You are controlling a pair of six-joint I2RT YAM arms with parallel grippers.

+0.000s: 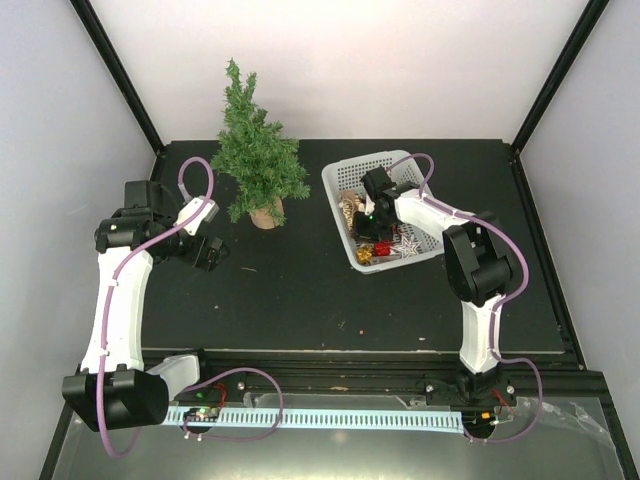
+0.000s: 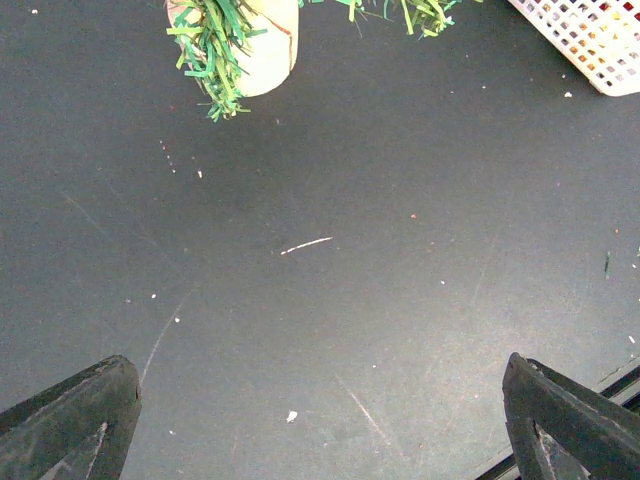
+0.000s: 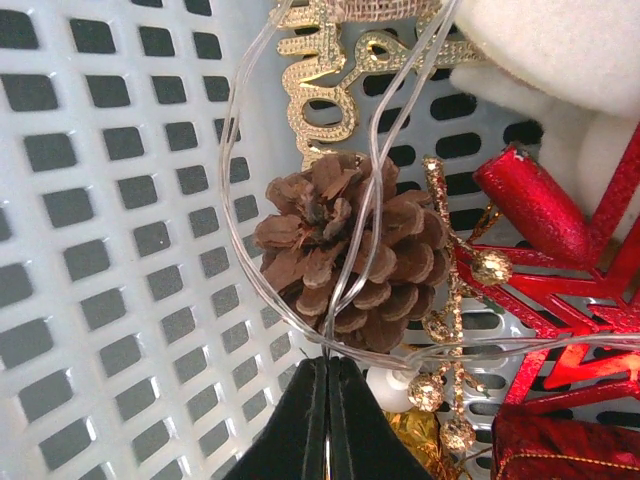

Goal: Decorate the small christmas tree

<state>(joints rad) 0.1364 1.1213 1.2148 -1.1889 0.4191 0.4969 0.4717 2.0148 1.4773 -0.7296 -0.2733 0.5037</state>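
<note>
Right jaws seemingly pinching wire (image 3: pixel 335 305); tree (image 1: pixel 257 155) upright

A white basket (image 1: pixel 338 200) stands on the black tabletop (image 1: pixel 300 290). Inside the basket, a brown pine cone (image 3: pixel 345 255) lies by the slotted wall. Gold glitter lettering (image 3: pixel 325 85) and a red glitter ornament (image 3: pixel 570 290) lie just beside it. A clear cord (image 3: pixel 234 170) loops over the cone.
</note>
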